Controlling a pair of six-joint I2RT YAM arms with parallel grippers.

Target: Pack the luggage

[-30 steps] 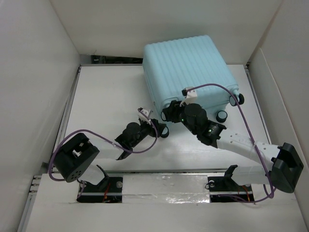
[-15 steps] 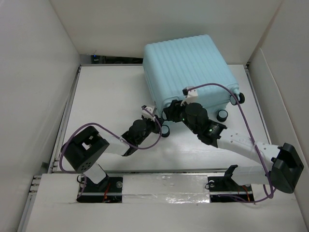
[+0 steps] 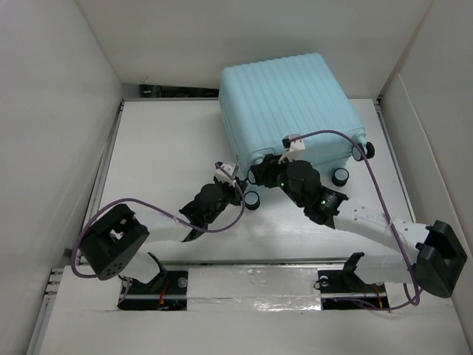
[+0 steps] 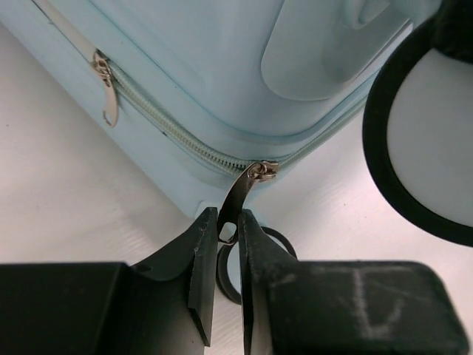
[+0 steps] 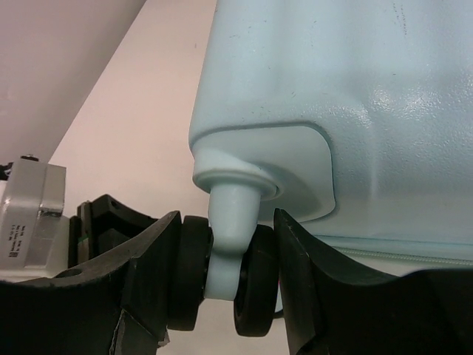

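Observation:
The luggage [image 3: 288,107], a pale aqua ribbed hard-shell suitcase, lies closed on the white table at the back right. My left gripper [image 3: 233,178] is at its near left corner. In the left wrist view the left gripper [image 4: 228,223] is shut on the metal zipper pull [image 4: 244,191] that hangs from the zipper line [image 4: 170,129]. My right gripper [image 3: 260,174] sits just right of it. In the right wrist view the right gripper [image 5: 225,240] is shut on a black spinner wheel [image 5: 255,285] and its aqua stem [image 5: 230,222].
A second zipper pull [image 4: 108,92] hangs further left along the zipper. Another wheel [image 4: 417,140] is close on the right of the left jaws. More wheels [image 3: 341,177] stick out at the suitcase's near right. White walls [image 3: 52,133] enclose the table on the left, back and right.
My left gripper stayed at the suitcase's near corner and closed on the zipper pull. The right arm kept its grip on the wheel and has not moved.

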